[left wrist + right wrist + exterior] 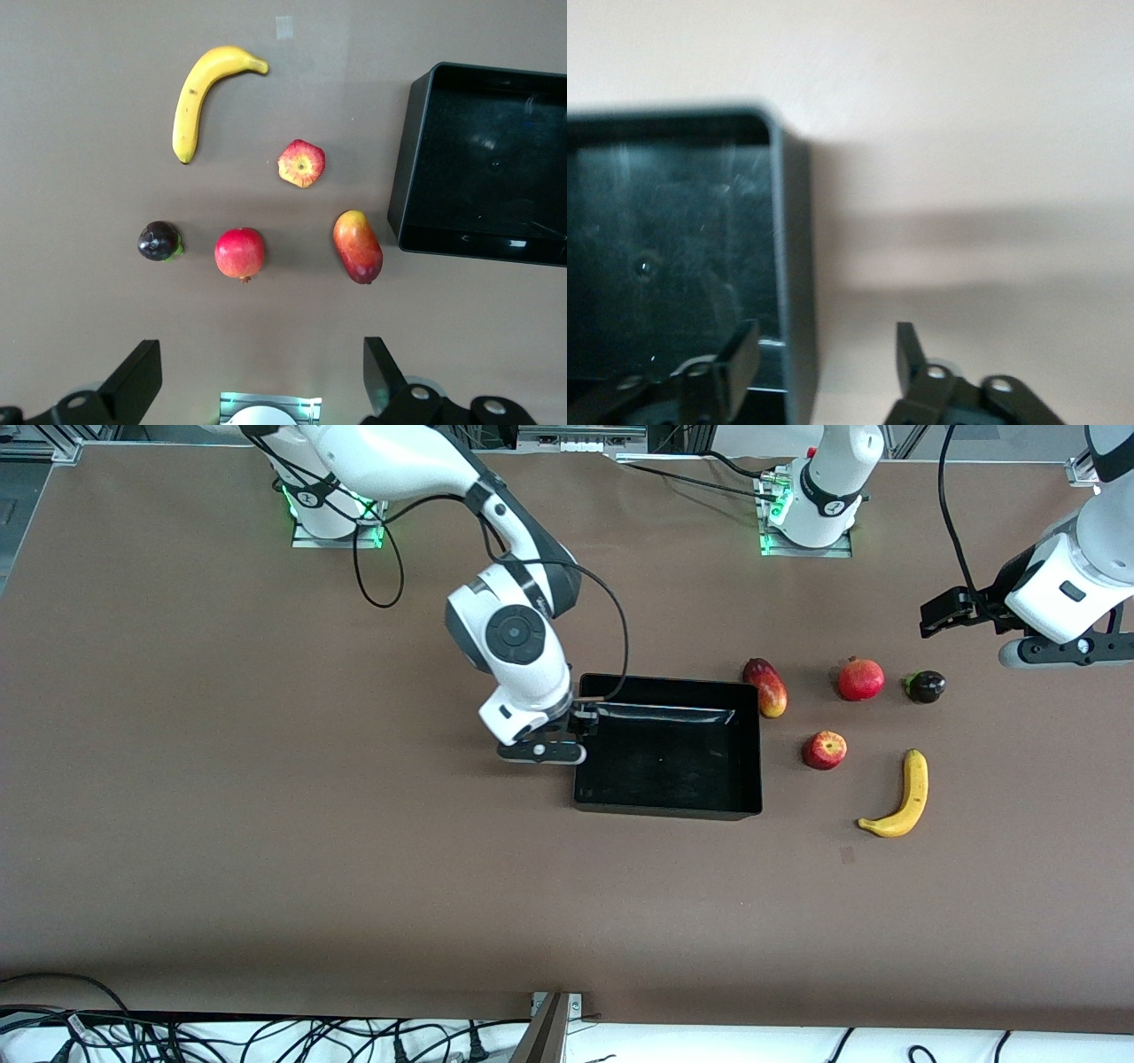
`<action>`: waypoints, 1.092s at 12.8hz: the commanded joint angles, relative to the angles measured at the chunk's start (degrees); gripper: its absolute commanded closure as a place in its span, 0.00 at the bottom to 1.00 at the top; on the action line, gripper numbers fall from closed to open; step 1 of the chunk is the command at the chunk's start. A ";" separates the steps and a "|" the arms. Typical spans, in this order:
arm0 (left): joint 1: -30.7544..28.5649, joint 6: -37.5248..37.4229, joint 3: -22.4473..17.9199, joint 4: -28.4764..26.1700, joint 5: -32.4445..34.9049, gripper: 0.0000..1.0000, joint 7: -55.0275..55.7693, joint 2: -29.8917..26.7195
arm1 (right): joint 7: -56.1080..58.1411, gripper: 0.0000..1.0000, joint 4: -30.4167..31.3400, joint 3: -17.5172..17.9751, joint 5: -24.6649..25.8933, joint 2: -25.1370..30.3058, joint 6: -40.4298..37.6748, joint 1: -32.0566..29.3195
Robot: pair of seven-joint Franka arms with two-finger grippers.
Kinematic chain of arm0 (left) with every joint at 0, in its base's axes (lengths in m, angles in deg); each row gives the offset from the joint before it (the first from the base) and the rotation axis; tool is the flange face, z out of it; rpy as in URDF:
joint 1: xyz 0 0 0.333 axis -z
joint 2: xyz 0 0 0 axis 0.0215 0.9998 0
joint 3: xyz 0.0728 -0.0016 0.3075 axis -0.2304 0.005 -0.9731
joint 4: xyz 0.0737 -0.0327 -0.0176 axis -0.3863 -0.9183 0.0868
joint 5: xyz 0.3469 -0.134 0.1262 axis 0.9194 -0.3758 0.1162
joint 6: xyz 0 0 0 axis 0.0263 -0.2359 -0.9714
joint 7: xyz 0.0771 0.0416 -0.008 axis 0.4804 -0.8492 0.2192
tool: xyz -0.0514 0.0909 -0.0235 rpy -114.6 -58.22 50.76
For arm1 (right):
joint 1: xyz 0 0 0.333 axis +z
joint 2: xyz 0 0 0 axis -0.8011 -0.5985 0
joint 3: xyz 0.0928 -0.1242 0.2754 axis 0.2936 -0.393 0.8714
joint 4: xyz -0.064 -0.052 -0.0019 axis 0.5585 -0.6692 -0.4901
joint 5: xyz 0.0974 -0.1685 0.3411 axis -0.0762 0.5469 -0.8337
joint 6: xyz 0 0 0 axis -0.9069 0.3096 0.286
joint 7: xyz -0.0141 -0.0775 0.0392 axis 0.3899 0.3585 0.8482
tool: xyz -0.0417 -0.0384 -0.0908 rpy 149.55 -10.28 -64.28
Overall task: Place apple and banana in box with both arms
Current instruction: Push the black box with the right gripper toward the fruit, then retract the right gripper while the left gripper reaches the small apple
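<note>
The left gripper (257,376) hangs over the brown table (80,106) with its fingers (137,372) spread wide apart. On the table lie the banana (197,97), the apple (302,164), a pomegranate (239,252), a red-yellow mango (357,246) and a small dark purple fruit (159,241), all well apart. The mango lies just beside the black box (409,168).

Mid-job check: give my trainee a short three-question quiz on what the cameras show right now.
1. True or false: the banana lies in the box.
2. Which fruit sits nearest the box? A) mango B) pomegranate C) apple
3. Over what does the right hand stand?

Key
1. False: it lies on the table.
2. A.
3. The box wall at the right arm's end, open fingers astride it. The left hand is open above the fruits.
</note>
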State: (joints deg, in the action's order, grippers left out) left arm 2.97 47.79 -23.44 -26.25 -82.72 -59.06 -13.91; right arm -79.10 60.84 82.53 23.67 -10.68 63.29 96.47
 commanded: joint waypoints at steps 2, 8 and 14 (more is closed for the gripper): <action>-0.78 -0.35 0.17 0.93 -0.09 0.00 -1.00 9.77 | 6.19 0.00 1.40 -10.56 -0.29 10.86 -12.83 -0.08; -0.69 20.61 0.43 -4.13 0.52 0.00 -3.64 21.15 | 29.93 0.00 7.72 -24.37 -4.86 27.91 -30.08 -4.03; 1.85 50.25 0.87 -23.29 0.44 0.00 -2.68 20.97 | 35.92 0.00 15.72 -12.84 4.08 38.29 -32.65 -20.24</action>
State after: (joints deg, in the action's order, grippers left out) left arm 3.26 93.17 -22.47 -44.31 -82.71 -61.69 9.05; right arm -44.92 72.67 61.28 25.20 23.59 30.26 84.32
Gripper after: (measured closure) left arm 0.000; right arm 0.000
